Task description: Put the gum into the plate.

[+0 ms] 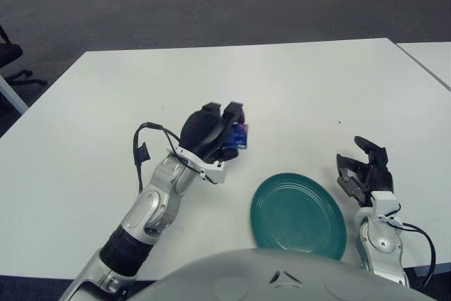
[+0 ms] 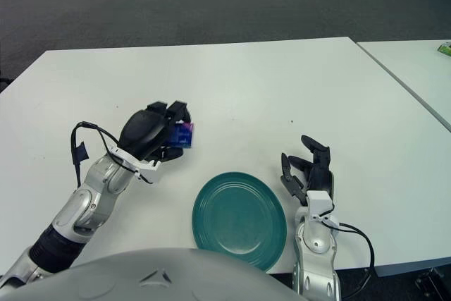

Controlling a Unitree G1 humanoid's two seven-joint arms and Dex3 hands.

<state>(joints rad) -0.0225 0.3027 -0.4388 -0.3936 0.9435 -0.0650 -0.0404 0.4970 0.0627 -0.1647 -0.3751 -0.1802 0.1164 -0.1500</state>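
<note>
The left hand (image 1: 211, 132) is raised over the white bench (image 1: 296, 89), a little in from the near edge and left of the bench's middle. Its dark fingers (image 1: 232, 114) are curled around the gum (image 1: 241, 135), a small blue and purple pack that sticks out on the hand's right side. The pack appears to be lifted clear of the bench top, held only by the fingers. The left forearm runs back from the hand toward the near-left corner, with a black cable looped beside the wrist.

The plate (image 1: 298, 215), a round teal dish, lies flat on the bench close to the near edge, to the right of and nearer than the held gum. It has nothing in it. The gum is near the plate's far-left rim but apart from it, not over the dish.

The right hand (image 1: 365, 171) shows just to the right of the plate, near the near-right part of the bench. Its fingers are loosely spread and bent upward, holding nothing.

Beyond the far edge of the bench is grey carpet.
</note>
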